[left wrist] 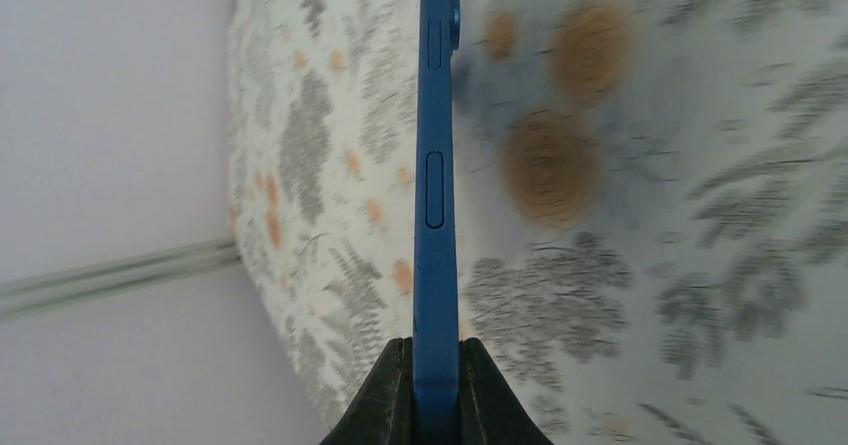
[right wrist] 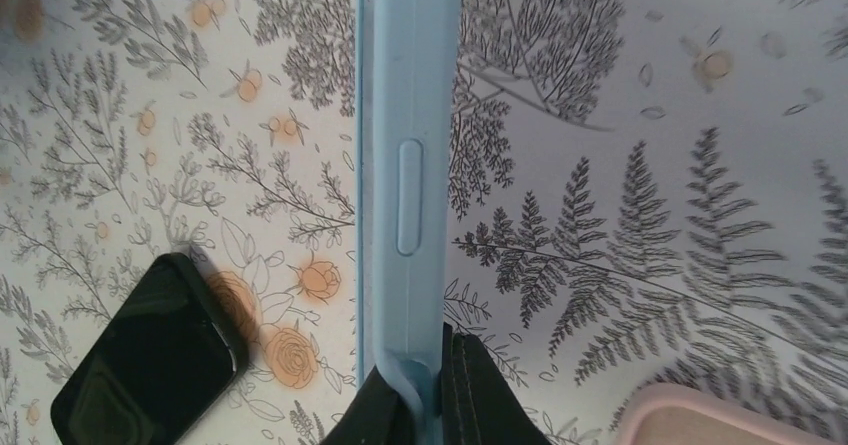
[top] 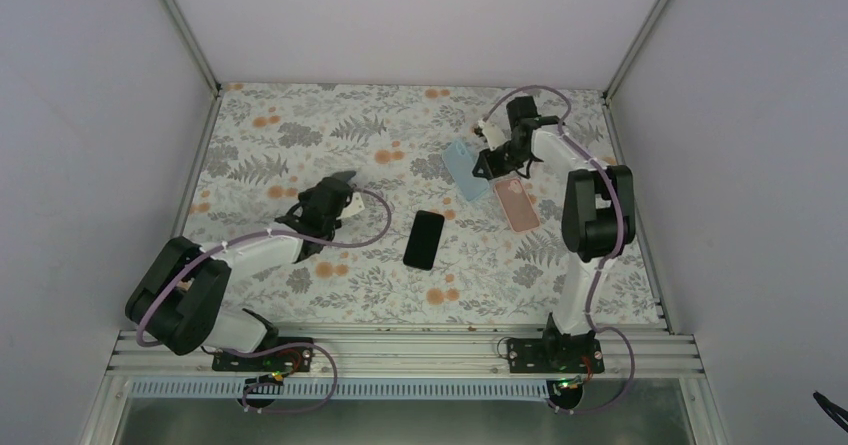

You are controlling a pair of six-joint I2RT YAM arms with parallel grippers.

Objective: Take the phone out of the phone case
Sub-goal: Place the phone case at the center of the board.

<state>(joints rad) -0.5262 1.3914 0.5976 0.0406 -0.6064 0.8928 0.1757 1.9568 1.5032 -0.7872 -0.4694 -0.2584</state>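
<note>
Looks done to me: left gripper (left wrist: 436, 353) clamping phone (left wrist: 436, 185), right gripper (right wrist: 425, 365) pinching case (right wrist: 408, 165), seemingly empty. Maybe just set-down left.

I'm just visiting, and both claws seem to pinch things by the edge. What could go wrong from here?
The left gripper holds the blue phone only at one end, so it might slip and hit the table.
The right gripper pinches the light blue case at its edge, which could flex free.
If dropped, it may land on the black phone or pink case nearby.
</note>
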